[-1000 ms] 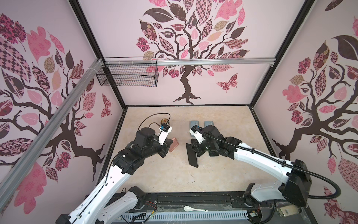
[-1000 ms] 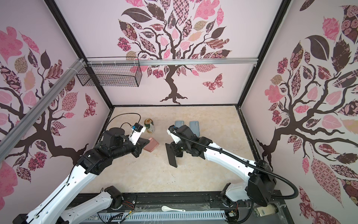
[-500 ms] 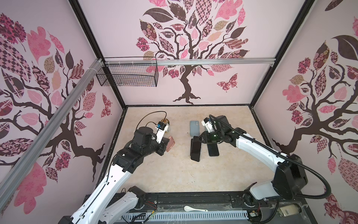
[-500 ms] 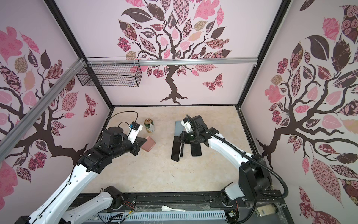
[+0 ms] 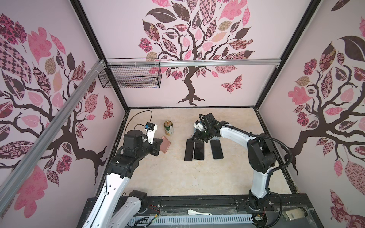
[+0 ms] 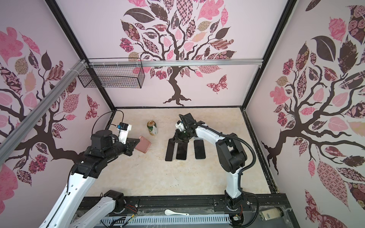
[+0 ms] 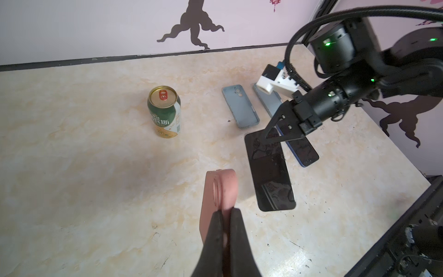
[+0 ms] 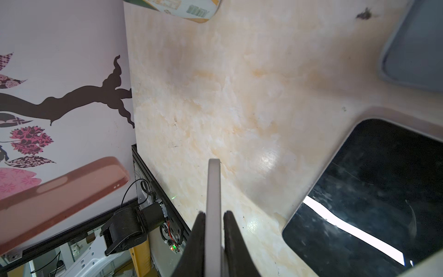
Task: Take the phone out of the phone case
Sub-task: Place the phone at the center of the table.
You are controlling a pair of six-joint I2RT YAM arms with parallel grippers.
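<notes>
Over the table [image 5: 167,177], in both top views, the left gripper [image 5: 161,143] grips the pink phone case [image 5: 166,147], and the right gripper [image 5: 194,138] grips the black phone [image 5: 188,151] at its far end. Left wrist view: the case wall is pinched between narrow jaws. Right wrist view: the phone's edge is clamped likewise.

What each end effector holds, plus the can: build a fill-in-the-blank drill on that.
1. The left end effector clamps a soft silicone phone case coloured ___.
2. The right end effector clamps a slim grey-edged phone whose screen is ___.
3. The green and gold drink can stands ___ on the beige marble-look table.
Missing words: pink; black; upright.
</notes>
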